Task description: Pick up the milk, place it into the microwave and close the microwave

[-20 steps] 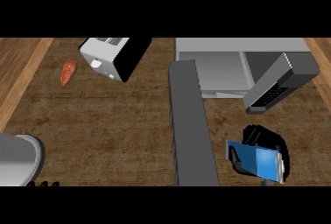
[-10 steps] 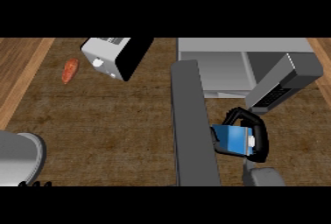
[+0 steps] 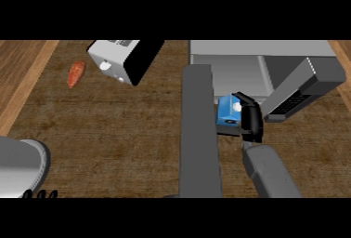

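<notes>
- You are looking steeply down on a dark brown wood-grain desk (image 3: 123, 125). A paler plank strip (image 3: 24, 79) runs along its 9 o'clock side, and another sliver shows at 2 o'clock.
- At 1 o'clock stands the grey box-shaped microwave (image 3: 260, 49) with its pale cavity open towards you. A dark grey tilted panel with a keypad (image 3: 305, 88) slants off its right side.
- A long flat grey slab (image 3: 198, 139) runs from the microwave's left front corner straight down to 6 o'clock.
- At 11 o'clock sits a white and black toaster-like box (image 3: 120, 60). Just beside it at 10 o'clock lies a small orange-red tapered vegetable (image 3: 75, 74), apart from the box.
- The blue milk carton (image 3: 227, 115) is just right of centre, near 3 o'clock. It sits between the slab and the keypad panel, right in front of the cavity's mouth.
- The black right hand (image 3: 251, 118) is on the carton's right side. Its fingers (image 3: 245, 100) are curled round the carton, and the grey right forearm (image 3: 270, 172) rises from 5 o'clock.
- The hand covers the carton's right face, and the slab's edge meets its left. You cannot tell whether the carton touches the desk.
- At 7 o'clock only the tips of the left hand (image 3: 37, 194) show at the edge, standing straight and holding nothing.
- A large grey rounded shape (image 3: 17, 167) above it is cut off by the edge at 8 o'clock. You cannot tell what it is.
- The cavity's back and the microwave's top are cropped at 12 o'clock.
</notes>
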### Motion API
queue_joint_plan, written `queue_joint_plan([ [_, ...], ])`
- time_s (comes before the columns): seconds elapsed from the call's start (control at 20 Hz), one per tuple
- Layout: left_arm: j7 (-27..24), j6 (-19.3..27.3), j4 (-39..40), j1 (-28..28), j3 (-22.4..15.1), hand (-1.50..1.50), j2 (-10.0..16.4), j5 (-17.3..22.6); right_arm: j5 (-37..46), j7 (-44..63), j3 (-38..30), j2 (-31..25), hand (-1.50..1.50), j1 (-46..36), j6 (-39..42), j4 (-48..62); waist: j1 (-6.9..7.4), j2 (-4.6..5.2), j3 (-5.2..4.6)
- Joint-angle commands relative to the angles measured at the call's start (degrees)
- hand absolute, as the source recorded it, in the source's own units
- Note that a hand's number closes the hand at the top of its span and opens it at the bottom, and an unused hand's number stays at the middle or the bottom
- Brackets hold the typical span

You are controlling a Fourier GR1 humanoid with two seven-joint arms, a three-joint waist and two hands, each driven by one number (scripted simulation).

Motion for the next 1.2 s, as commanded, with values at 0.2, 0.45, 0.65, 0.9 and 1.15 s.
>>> queue_joint_plan([
  [0.2, -1.38, -0.55, -1.64, 2.72, -0.39, -1.50, 0.05, -1.27, -3.59, -6.76, -8.20, 0.30, 1.50, -16.12, -2.27, 24.08, 1.60, 0.53, 0.10],
  [0.45, -1.59, -2.46, 0.73, 0.74, 1.50, -1.50, 0.87, 1.14, -1.08, -11.12, -10.53, -4.43, 1.50, -20.13, -4.58, 34.08, 1.94, 0.88, 0.10],
  [0.65, 0.23, -3.54, 0.50, -1.74, 2.33, -1.50, 2.48, 1.98, 0.92, -11.05, -10.36, -3.70, 1.50, -23.65, -10.07, 39.61, 3.61, 1.72, 0.19],
  [0.9, 1.03, -2.99, 1.80, -3.72, 1.86, -1.50, 1.75, 1.74, 1.68, -12.01, -10.77, -8.76, 1.50, -26.17, -7.15, 43.31, 4.00, 2.23, 0.25],
  [1.15, 1.92, -2.43, 0.56, -3.07, 1.94, -1.50, 2.10, 1.16, 3.83, -15.84, -9.90, -9.09, 1.50, -25.92, -12.17, 45.41, 4.50, 2.39, 0.33],
])
